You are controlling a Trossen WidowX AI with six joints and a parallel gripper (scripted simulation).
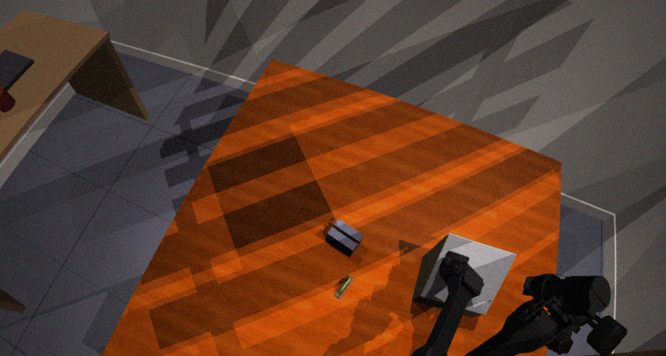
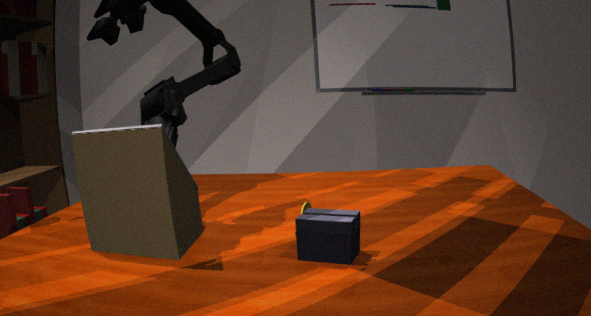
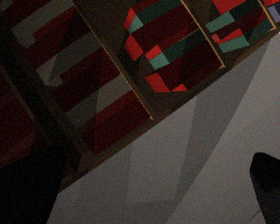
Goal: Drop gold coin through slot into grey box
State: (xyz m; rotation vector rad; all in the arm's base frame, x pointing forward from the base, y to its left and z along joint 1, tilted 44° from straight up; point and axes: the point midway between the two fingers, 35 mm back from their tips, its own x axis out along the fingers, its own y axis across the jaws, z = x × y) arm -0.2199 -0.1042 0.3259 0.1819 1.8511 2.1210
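The gold coin (image 1: 344, 287) (image 2: 306, 207) stands on its edge in the small dark-green holder (image 1: 337, 296). In the exterior view the box hides the coin's lower part and nearly all of the holder. The closed grey box (image 1: 341, 246) (image 2: 324, 240) sits near the holder, with a narrow dark slot across its lid. My gripper (image 2: 93, 27) (image 3: 161, 161) is open and empty, raised high above the table and well away from coin and box. The wrist view shows its two dark fingers wide apart, with neither coin nor box in view.
A large pale block (image 1: 498, 266) (image 2: 124, 190) with a sloped face stands on the orange table (image 1: 260, 279) (image 2: 247, 289), with the arm's base mounted on it. In the top view part of the arm overlaps it. The wrist view shows bookshelves (image 3: 152, 119) and a grey wall.
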